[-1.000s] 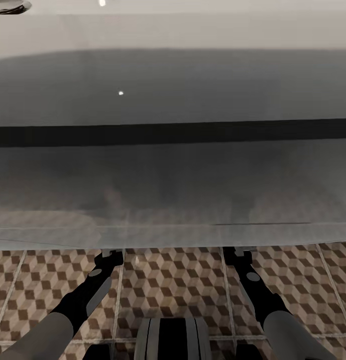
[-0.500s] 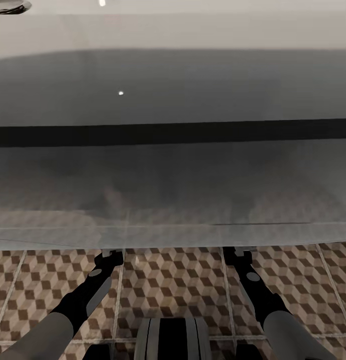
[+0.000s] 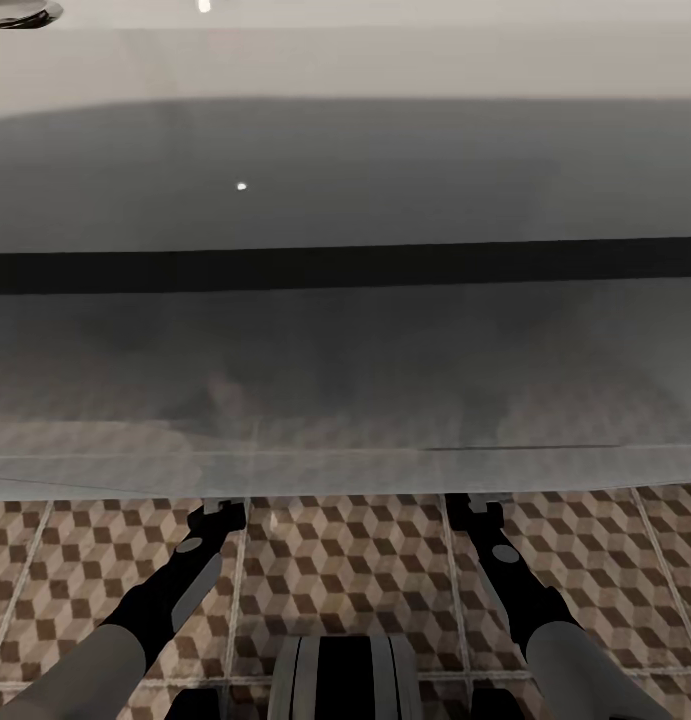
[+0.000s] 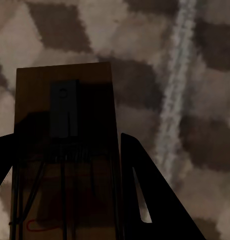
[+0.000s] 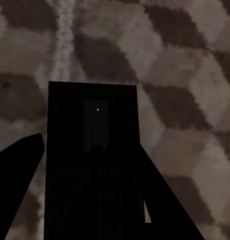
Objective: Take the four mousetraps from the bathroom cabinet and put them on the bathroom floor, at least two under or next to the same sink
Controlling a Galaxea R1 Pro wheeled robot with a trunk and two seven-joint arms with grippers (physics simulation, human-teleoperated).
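From my head camera, the glossy sink (image 3: pixel 345 200) rim overhangs both my arms; tiled bathroom floor (image 3: pixel 345 570) lies open near me. My left gripper (image 4: pixel 70 200) pinches a mousetrap (image 4: pixel 65 140) above the tiles. My right gripper (image 5: pixel 90 200) pinches a second mousetrap (image 5: pixel 92 150), its far edge over floor.

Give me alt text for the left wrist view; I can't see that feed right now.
A mousetrap, a flat brown wooden board with dark metal wire parts, sits between the two dark fingers of the left hand, seen close up. Behind it lies the bathroom floor, blurred brown and beige cube-pattern tiles crossed by a pale grout line.
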